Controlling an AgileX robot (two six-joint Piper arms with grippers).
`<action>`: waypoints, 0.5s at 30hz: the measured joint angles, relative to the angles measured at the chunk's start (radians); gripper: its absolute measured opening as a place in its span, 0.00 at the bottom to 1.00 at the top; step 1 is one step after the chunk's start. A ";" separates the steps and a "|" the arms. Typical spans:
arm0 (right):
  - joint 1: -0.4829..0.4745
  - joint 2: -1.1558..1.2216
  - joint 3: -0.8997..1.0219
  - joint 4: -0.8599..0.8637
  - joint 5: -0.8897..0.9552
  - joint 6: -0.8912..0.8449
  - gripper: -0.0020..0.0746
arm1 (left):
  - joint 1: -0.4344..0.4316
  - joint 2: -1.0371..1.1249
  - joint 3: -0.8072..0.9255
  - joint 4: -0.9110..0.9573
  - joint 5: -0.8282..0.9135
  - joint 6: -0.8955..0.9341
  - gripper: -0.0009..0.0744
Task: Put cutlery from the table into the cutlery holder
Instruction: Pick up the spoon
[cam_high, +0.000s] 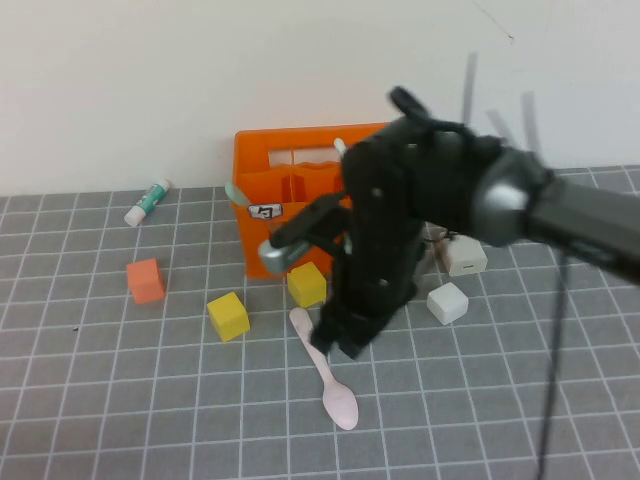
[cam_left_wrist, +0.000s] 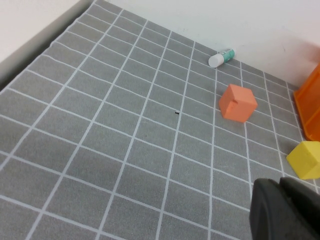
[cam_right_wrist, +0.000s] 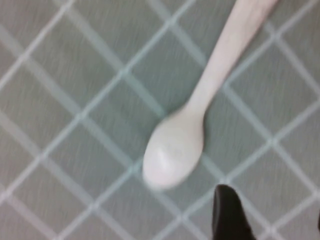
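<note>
High view puts your right gripper directly over the pale pink plastic spoon lying flat on the grey tiled table; I cannot tell its jaw state. Behind it stands the bright orange slotted cutlery holder. Your left gripper hovers well off to its left, state unclear.

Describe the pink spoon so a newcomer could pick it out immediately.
Start at the orange cutlery holder against the back wall; in front of it the right gripper hangs low over the table. The pink spoon lies flat beside it, the only long, slim piece among cubes.
</note>
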 joint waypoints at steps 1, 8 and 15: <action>0.000 0.033 -0.042 -0.001 0.008 0.009 0.50 | 0.000 0.000 0.000 0.000 0.000 0.000 0.01; 0.000 0.222 -0.271 -0.001 0.079 0.043 0.50 | 0.000 0.000 0.000 0.000 0.000 0.000 0.01; 0.002 0.291 -0.323 0.046 0.097 0.063 0.50 | 0.000 0.000 0.000 0.000 0.000 0.000 0.01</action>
